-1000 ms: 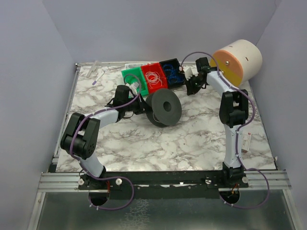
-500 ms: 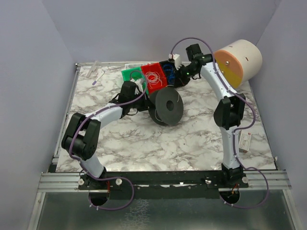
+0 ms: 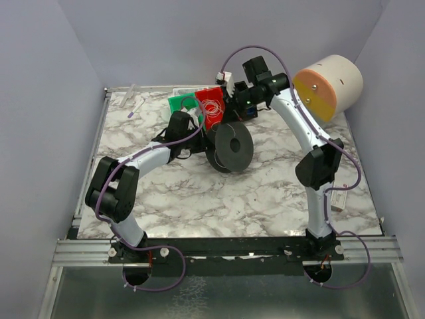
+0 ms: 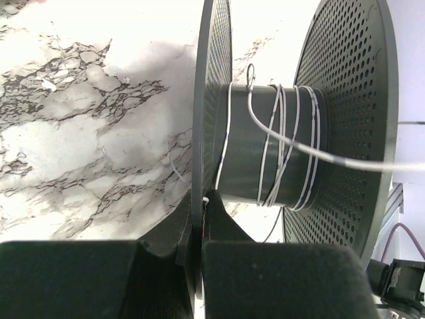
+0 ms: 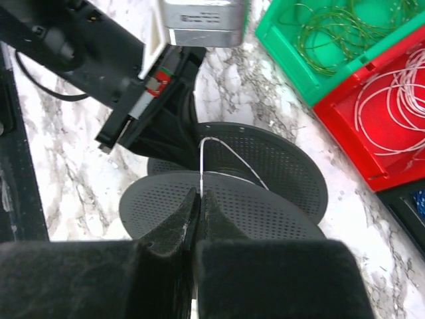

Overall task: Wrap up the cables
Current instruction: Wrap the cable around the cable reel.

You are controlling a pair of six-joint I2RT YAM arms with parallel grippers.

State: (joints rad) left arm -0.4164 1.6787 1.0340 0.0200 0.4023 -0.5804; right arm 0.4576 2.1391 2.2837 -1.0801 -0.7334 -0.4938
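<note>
A dark grey spool (image 3: 229, 147) stands on its edge mid-table. My left gripper (image 4: 201, 199) is shut on the rim of its near flange (image 4: 211, 100). A whitish cable (image 4: 279, 143) makes a few turns round the hub, and one strand leads off to the right. My right gripper (image 5: 200, 196) is shut on that whitish cable (image 5: 201, 166) and holds it in a slack curve above the spool (image 5: 265, 173). In the top view my right gripper (image 3: 234, 101) hangs over the bins. Green coils (image 5: 332, 30) lie in the green bin and whitish coils (image 5: 392, 100) in the red bin.
The green bin (image 3: 179, 105), red bin (image 3: 211, 109) and blue bin (image 3: 244, 109) stand in a row at the back; my right arm partly hides the blue one. A large pink and yellow cylinder (image 3: 329, 83) sits at the back right. Small items (image 3: 136, 105) lie at the back left.
My right arm has swung left and upward from beside the blue bin to above the red bin and spool, drawing the whitish cable along. The spool and my left gripper shifted slightly right.
</note>
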